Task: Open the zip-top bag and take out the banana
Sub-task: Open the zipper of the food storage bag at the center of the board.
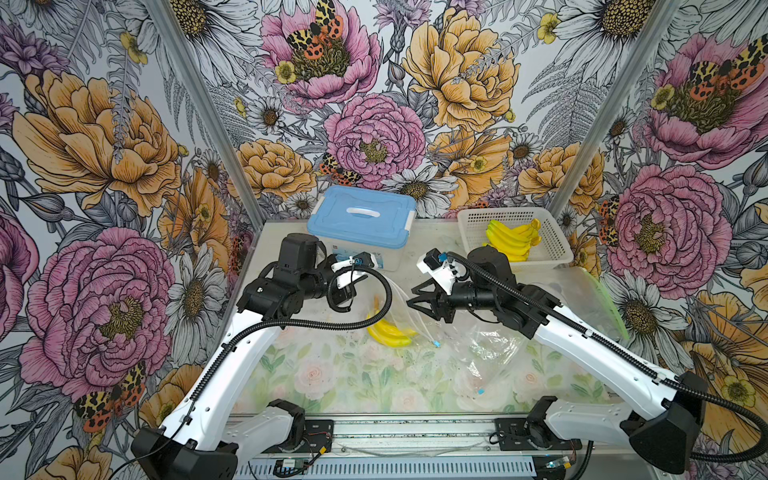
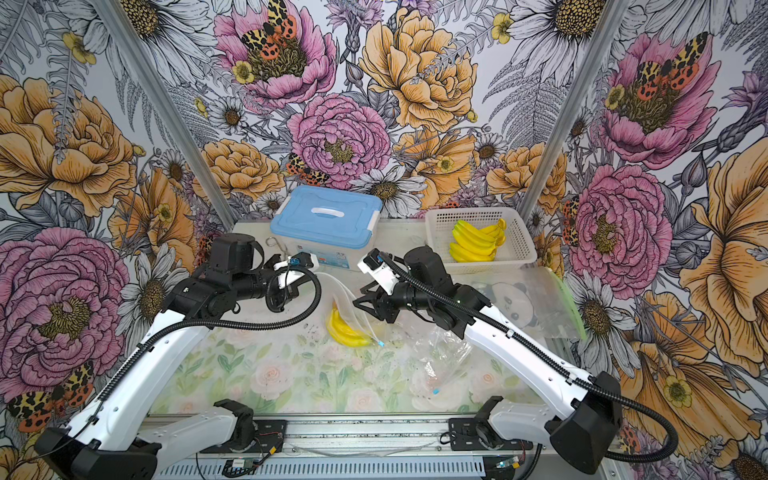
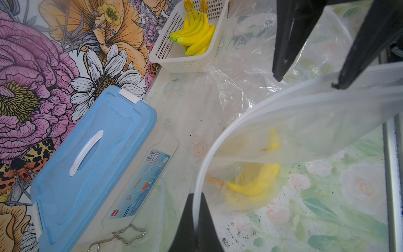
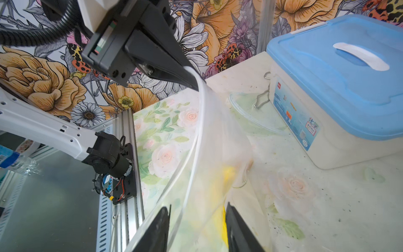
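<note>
Elbowed arms [image 1: 232, 365] rise from both lower corners in both top views, meeting mid-frame at the zip-top bag [image 1: 401, 307]. Inside it the yellow banana [image 1: 388, 330] lies curved, stem up-frame, tip lower right. Left wrist view: left gripper [image 3: 197, 195] pinches the rim. Right wrist view: right gripper [image 4: 198, 206] straddles the film, fingers apart.

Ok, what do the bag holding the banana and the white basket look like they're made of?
Zip-top bag: thin soft plastic film, cloudy-clear; the banana shows yellow through it and it sags in folds. Basket: probably rigid moulded plastic, matte white; its walls are a regular perforated grid.
</note>
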Controlling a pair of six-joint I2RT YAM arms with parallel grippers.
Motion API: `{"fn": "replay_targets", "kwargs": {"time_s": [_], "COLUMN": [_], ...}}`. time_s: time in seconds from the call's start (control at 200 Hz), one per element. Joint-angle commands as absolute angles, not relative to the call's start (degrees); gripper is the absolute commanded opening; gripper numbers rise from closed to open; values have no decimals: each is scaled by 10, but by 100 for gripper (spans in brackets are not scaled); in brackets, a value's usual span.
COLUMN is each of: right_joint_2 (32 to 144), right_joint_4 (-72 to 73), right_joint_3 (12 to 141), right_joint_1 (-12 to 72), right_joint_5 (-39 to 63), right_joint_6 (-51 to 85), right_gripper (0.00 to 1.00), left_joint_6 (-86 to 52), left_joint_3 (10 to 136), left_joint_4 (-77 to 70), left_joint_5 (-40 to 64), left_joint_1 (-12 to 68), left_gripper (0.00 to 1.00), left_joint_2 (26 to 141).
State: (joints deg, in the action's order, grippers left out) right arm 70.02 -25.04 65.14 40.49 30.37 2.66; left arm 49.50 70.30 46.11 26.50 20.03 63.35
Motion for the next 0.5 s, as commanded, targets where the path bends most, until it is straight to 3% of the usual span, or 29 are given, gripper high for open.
{"fn": "replay_targets", "kwargs": {"time_s": [0.0,0.495], "right_joint_2": [715,768], "right_joint_4": [-272,-320], "right_joint_3": [659,741], "right_joint_1": [409,434], "right_joint_5": [286,272], "right_joint_6": [26,27], "right_gripper": [39,42], "left_joint_6": [494,459], "left_joint_3": [695,725], "left_joint_4": [465,487], "left_joint_5": [285,277], "left_joint_1": [205,216], "left_gripper": [0,0], "left_joint_2": [627,648]}}
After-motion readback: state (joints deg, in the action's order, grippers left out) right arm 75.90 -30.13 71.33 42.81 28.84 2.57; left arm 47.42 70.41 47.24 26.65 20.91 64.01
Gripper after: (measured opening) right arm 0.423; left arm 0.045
